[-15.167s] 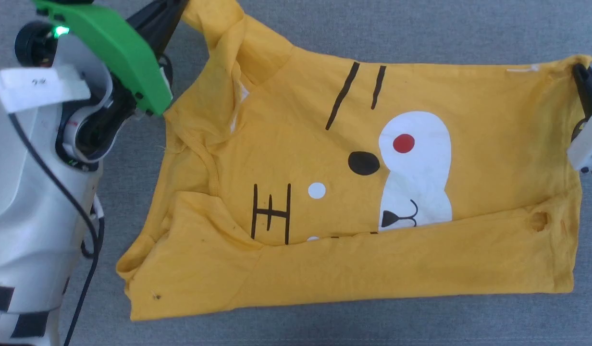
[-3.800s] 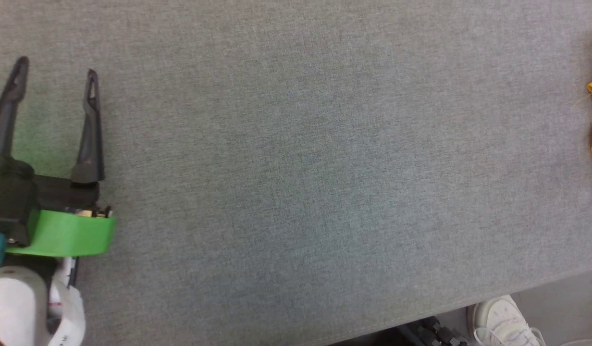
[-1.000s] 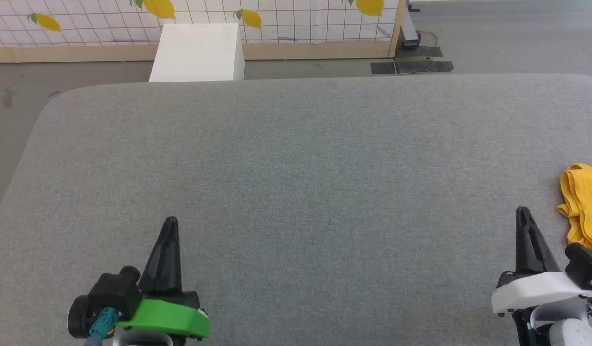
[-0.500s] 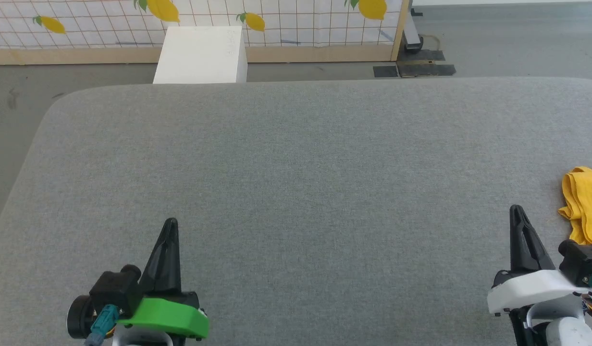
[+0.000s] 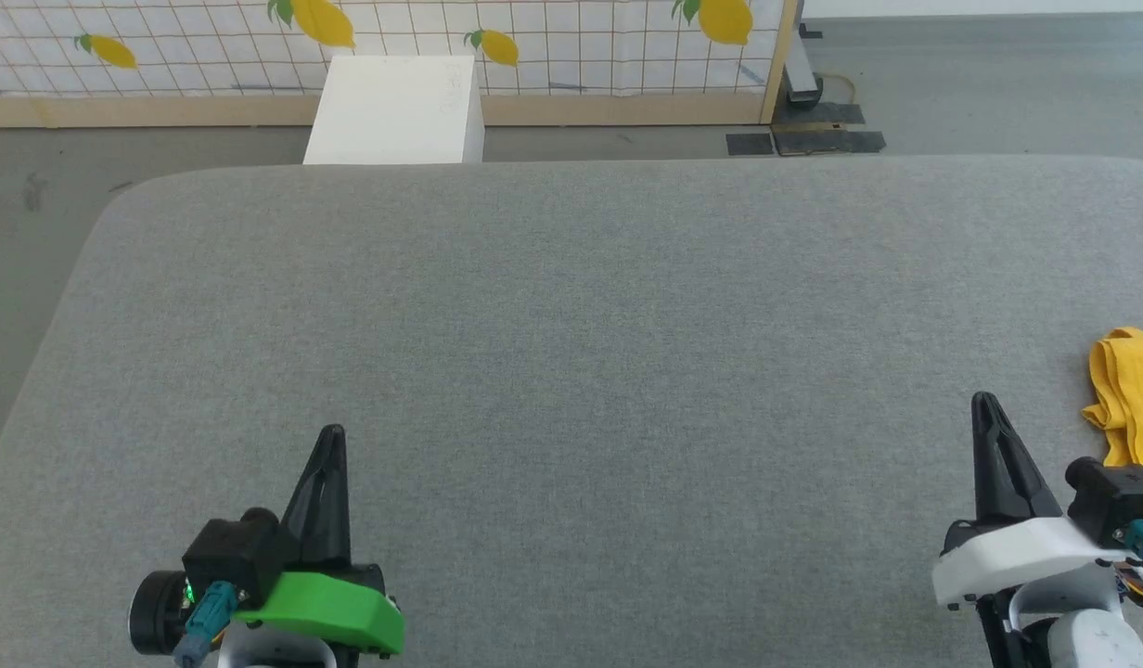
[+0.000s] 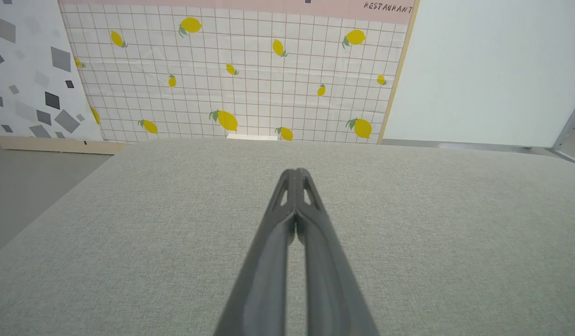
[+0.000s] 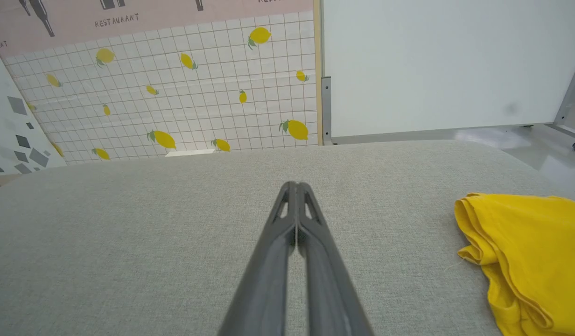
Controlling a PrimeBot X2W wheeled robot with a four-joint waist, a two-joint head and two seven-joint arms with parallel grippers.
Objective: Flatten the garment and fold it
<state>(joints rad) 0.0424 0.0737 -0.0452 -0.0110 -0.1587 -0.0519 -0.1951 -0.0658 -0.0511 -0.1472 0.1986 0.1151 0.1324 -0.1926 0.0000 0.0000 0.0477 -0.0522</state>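
Your garment [image 5: 1133,394] lay bunched at desk [image 5: 571,325] edge, just right of right claw [image 5: 982,404]; left claw [image 5: 332,434] well apart. Both claws closed, empty.

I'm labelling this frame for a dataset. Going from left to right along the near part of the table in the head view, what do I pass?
left gripper, shut → right gripper, shut → yellow shirt, lying at the picture's right edge

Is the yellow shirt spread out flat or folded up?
Folded up. The garment lies in a pile on the grey table, several layers showing at its edge; how neat, I cannot tell.
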